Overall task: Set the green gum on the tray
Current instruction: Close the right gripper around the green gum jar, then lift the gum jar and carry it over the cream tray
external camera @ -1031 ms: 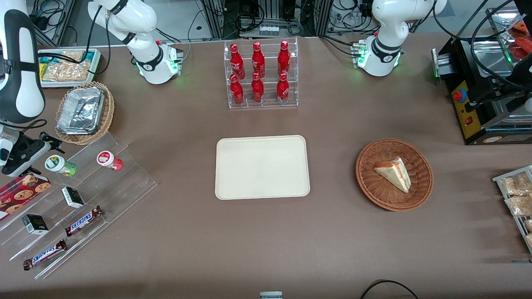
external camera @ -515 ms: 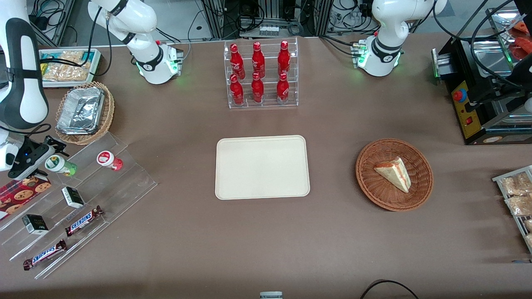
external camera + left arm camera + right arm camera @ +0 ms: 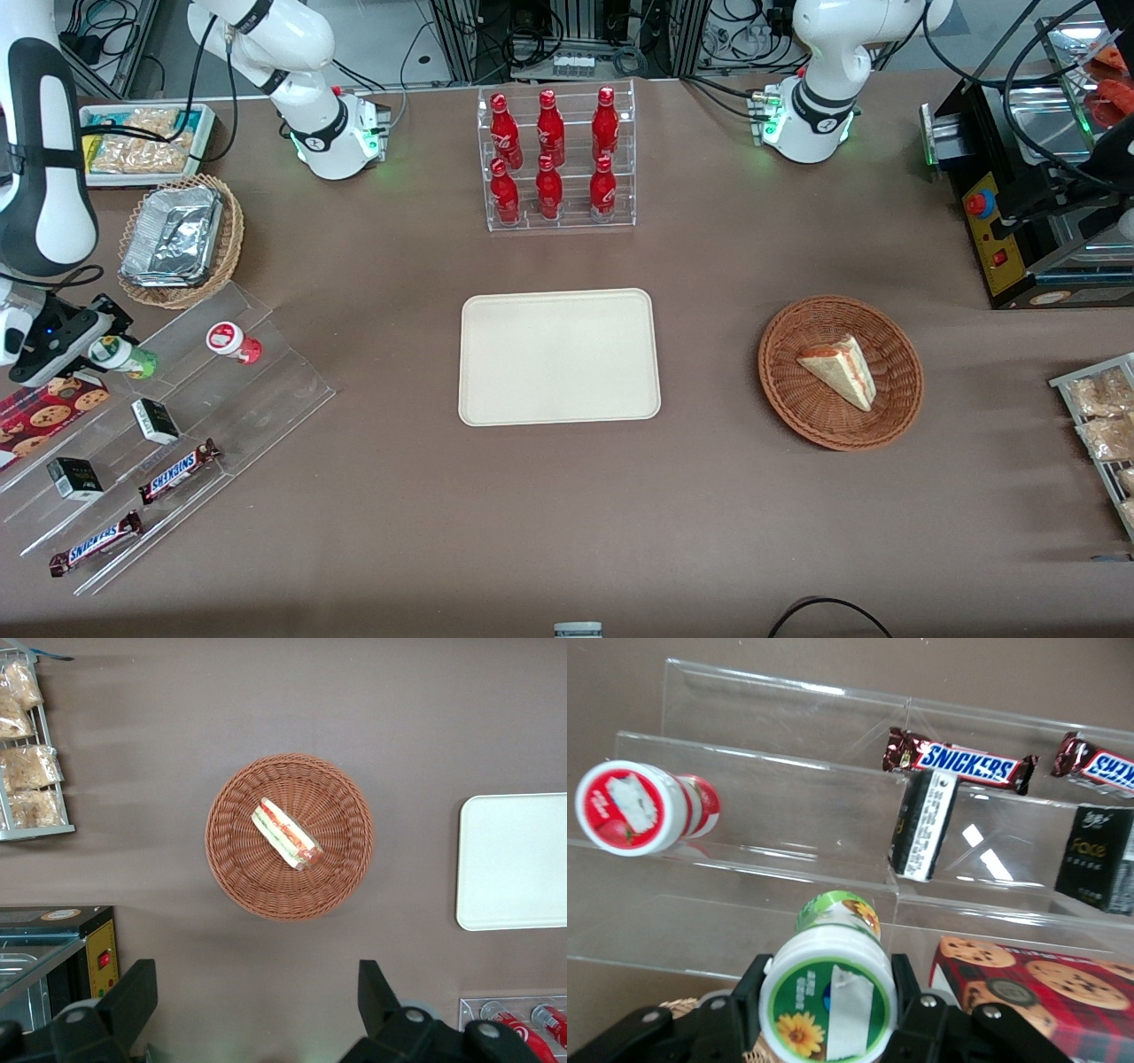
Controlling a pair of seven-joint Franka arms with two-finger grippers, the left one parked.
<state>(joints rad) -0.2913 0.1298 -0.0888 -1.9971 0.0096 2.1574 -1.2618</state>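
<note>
The green gum [image 3: 127, 357] lies on its side on the upper step of a clear acrylic stand [image 3: 266, 390] at the working arm's end of the table. In the right wrist view its white lid with a green and yellow flower mark [image 3: 828, 1001] sits between my black fingers [image 3: 755, 992]. The gripper [image 3: 100, 347] is closed on the lid, with one finger touching each side. The cream tray [image 3: 558, 356] lies flat and bare at mid-table, well away toward the parked arm. It also shows in the left wrist view [image 3: 514, 859].
A red-lidded gum bottle [image 3: 232, 341] lies one step below the green one. Snickers bars [image 3: 177, 470] and small black boxes [image 3: 155, 420] sit on lower steps, and a cookie box [image 3: 44, 409] on the upper one. A wicker basket with foil trays [image 3: 182, 239], a rack of red bottles [image 3: 554, 159] and a sandwich basket [image 3: 840, 372] stand elsewhere.
The gripper has moved in over the green gum's lid end, and its fingers now sit around the lid. The bottle has shifted slightly toward the gripper.
</note>
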